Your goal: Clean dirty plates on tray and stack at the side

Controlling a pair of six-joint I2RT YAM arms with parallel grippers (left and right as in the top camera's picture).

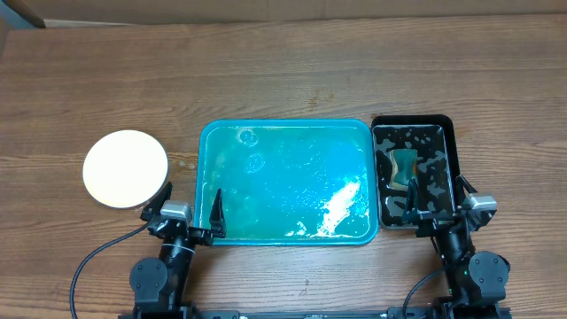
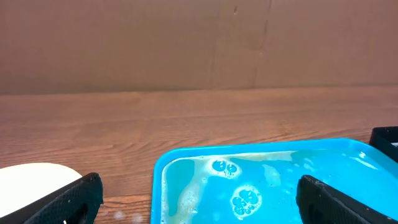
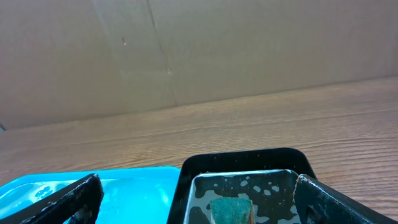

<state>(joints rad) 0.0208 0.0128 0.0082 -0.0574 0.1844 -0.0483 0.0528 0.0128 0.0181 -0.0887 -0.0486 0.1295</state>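
No plate lies on the tray (image 1: 292, 133); one white plate (image 1: 126, 168) sits beside it. Jaws of left gripper (image 1: 190, 206) and right gripper (image 1: 437, 199) gape empty; seemingly finished, nothing to grasp.

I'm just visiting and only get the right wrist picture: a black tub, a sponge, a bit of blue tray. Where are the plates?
Observer: A white plate, maybe a stack, lies left of the tray, off it.
Operator: Is anything on the tray?
Observer: No plates, only water with bubbles.
Operator: And the other pincer?
Observer: The left pincer is open at the tray's near left corner, holding nothing.
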